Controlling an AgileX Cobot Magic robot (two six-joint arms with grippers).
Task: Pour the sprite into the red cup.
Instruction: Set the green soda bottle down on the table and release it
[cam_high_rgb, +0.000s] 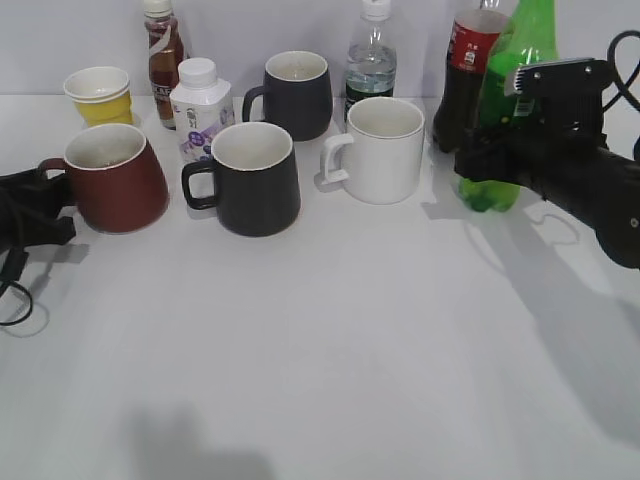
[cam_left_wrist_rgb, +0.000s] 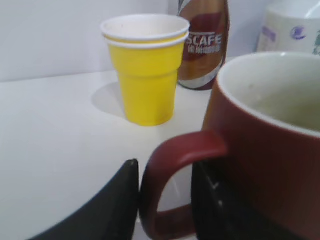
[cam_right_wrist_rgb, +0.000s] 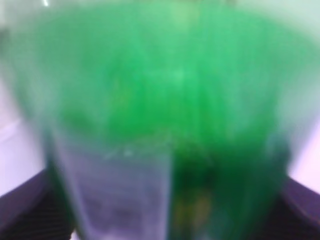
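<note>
Red cup (cam_high_rgb: 115, 178), worktop (cam_high_rgb: 330, 330) far left, handle bracketed by left gripper (cam_left_wrist_rgb: 165, 200), apparently steadying for pouring; sprite (cam_high_rgb: 508, 110), far right beside cola bottle (cam_high_rgb: 466, 70), bracketed at lower body by open right gripper (cam_high_rgb: 500, 150).

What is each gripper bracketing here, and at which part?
Left gripper: jaws straddle the red cup handle. Right gripper: jaws around the sprite bottle at its lower body.

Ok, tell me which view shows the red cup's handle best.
The left wrist view: the red cup fills it, its loop handle sitting between the left gripper's fingers. The exterior view shows the whole cup, its handle mostly hidden at the left gripper. The right wrist view shows only the sprite.
</note>
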